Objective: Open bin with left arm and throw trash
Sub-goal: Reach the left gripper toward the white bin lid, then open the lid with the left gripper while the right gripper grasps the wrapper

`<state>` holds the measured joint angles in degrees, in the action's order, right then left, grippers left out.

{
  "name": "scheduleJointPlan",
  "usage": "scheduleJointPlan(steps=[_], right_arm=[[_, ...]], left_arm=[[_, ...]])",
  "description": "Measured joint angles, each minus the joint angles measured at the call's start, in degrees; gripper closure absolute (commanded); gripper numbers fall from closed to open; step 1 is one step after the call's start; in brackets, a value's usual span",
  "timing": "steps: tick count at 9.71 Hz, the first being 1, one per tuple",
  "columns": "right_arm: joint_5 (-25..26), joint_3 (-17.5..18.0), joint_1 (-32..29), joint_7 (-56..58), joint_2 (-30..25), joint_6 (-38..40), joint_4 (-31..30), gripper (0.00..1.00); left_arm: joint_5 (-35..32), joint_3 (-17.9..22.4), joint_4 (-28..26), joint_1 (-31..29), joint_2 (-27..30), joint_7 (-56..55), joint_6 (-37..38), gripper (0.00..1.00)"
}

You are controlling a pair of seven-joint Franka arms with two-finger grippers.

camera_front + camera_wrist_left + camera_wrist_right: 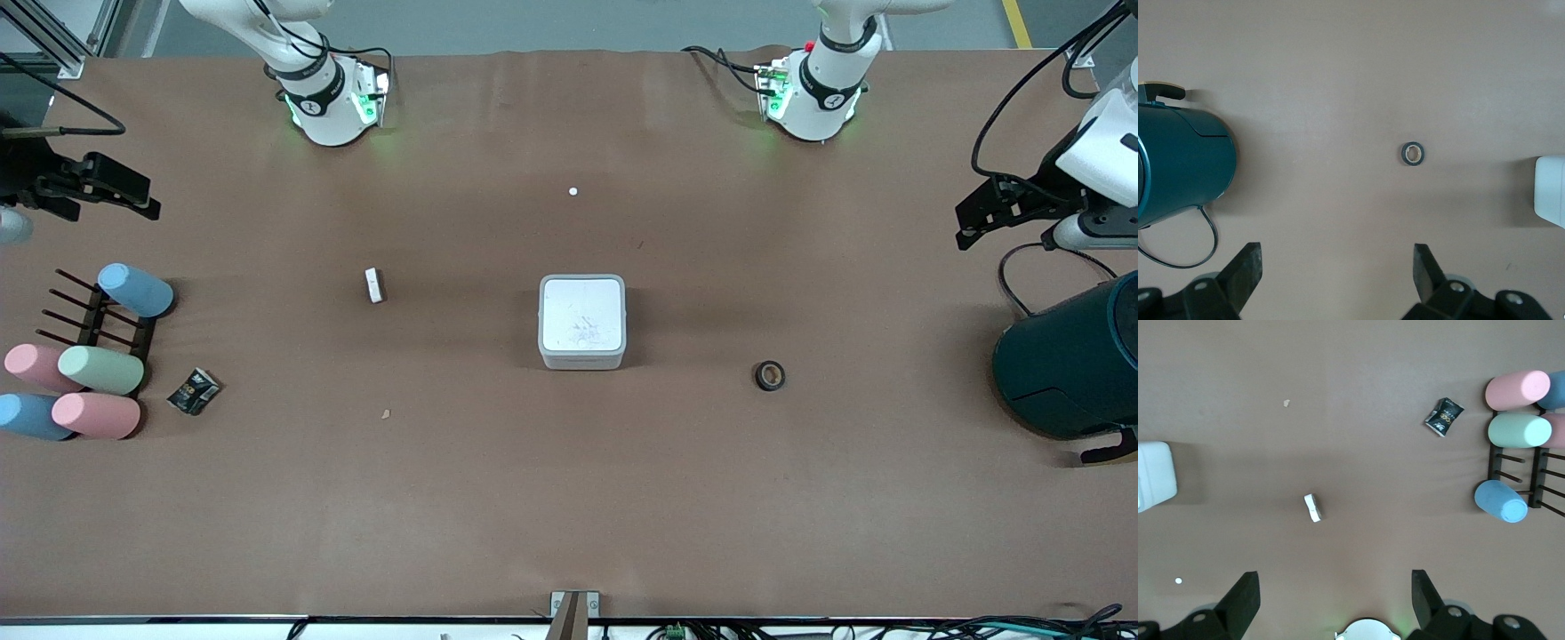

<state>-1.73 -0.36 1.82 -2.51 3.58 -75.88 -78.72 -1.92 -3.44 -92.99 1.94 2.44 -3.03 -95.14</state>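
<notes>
The brown table (569, 498) runs wide and mostly bare, with broad open surface on every side of the bin (582, 322), which sits near the middle with its flat white lid down. At the left arm's end a large dark teal container (1071, 360) lies on its side close to the table edge, a thin cable curling beside it. At the right arm's end a dark peg rack (102, 322) carries pastel cups (100, 370) in blue, pink and green, crowding that edge. The left gripper (1337, 267) hangs over the table between the teal container and the bin, its fingers spread wide and holding nothing; the right gripper (1335, 590) hangs over its own end of the table, fingers likewise spread and empty. The trash lies scattered and well apart: the black tape ring (770, 375) flat on the table toward the left arm's end, a little nearer the front camera than the bin; the crumpled black wrapper (194, 391) just beside the cups; the small white piece (374, 285) between the rack and the bin. A tan crumb (386, 413) and a tiny white dot (573, 191) lie on open surface, clear of everything.
</notes>
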Motion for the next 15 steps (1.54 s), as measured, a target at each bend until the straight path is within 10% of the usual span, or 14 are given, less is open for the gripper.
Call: scheduleJointPlan(steps=[4, 7, 8, 15], right_arm=[[2.15, -0.12, -0.43, 2.02, -3.34, -0.41, -2.97, 0.0], [4.01, -0.22, -1.05, 2.04, -2.9, -2.36, -4.28, 0.0], [4.16, -0.31, -2.24, 2.04, -1.39, -4.48, -5.42, 0.0], [4.21, -0.7, -11.29, 4.3, 17.98, -27.65, -9.12, 0.0]], left_arm=[[0.01, -0.17, 0.93, -0.24, -1.55, 0.13, 0.76, 0.01], [8.91, -3.22, 0.8, 2.08, -5.94, 0.19, 2.59, 0.77], [10.66, -5.23, 0.9, 4.41, -8.88, -2.12, 0.0, 0.87], [11.48, -8.25, 5.66, 28.52, -34.98, -19.28, -36.35, 1.0]])
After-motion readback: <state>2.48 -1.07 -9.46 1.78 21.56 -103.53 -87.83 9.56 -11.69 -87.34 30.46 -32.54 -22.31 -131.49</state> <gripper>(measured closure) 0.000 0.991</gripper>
